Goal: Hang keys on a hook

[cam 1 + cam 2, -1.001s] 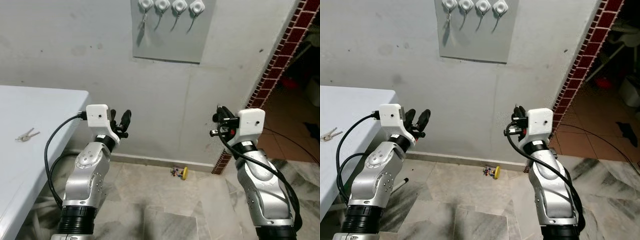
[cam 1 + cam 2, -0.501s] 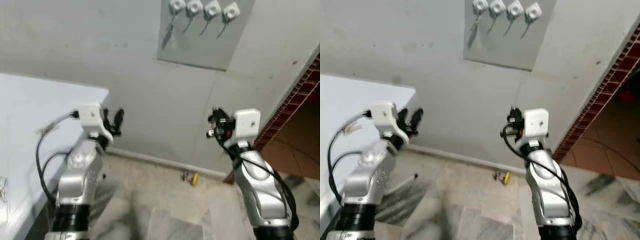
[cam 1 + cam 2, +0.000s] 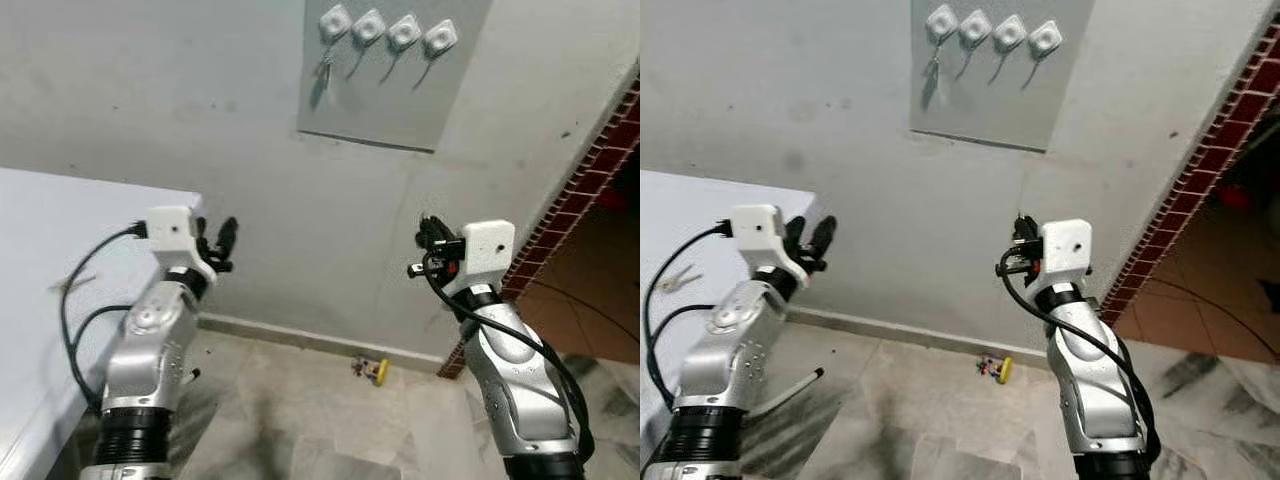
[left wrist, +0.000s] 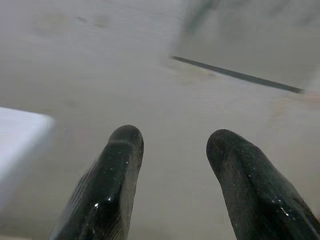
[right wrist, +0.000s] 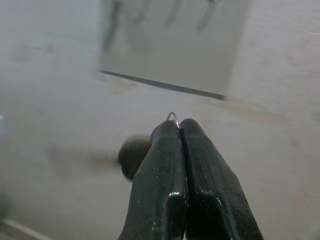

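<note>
Right gripper [image 5: 179,131] clamped on thin metal key ring [image 5: 172,117], well below grey wall panel [image 3: 395,90] of white hooks [image 3: 385,28]; left gripper [image 4: 172,150] spread, empty.

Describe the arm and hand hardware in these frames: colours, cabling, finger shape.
Both arms are silver metal with rounded joint housings and a black ribbed band low on each forearm. Each wrist carries a white boxy camera module. The left hand and right hand each have two long, glossy black fingers with rounded tips. Black cables loop from each wrist module down along the arm; the right wrist shows a small red detail.
</note>
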